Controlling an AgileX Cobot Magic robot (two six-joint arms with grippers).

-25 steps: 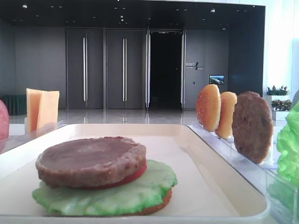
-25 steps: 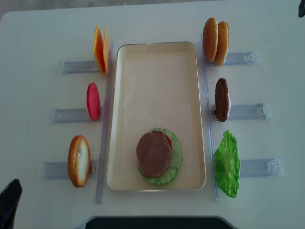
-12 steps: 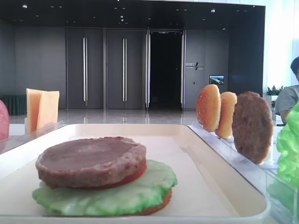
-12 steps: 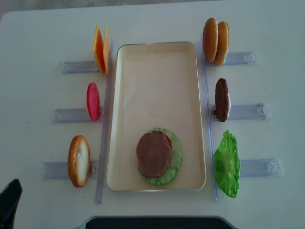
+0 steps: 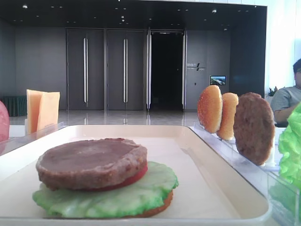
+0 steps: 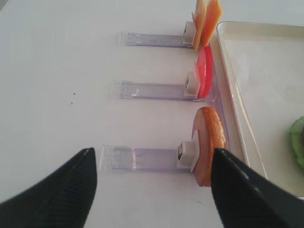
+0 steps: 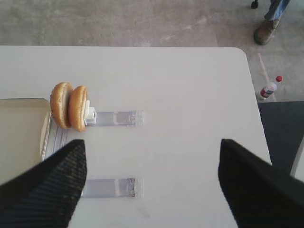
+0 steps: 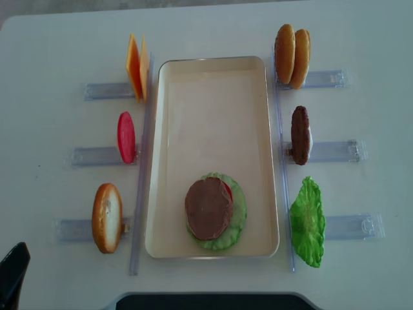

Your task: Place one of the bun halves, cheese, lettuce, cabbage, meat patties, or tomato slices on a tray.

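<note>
Both my tools are wide open and holding nothing, left tool point(image 6: 152, 190) and right tool point(image 7: 152, 185). Patty point(image 8: 208, 208) sits on lettuce point(image 8: 239, 216) in the tray point(image 8: 213, 116), toward the worktop's near edge.

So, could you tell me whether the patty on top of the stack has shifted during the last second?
No. The patty sits at the same spot against the tray rim nearest it, off-centre to the left on the lettuce.
</note>
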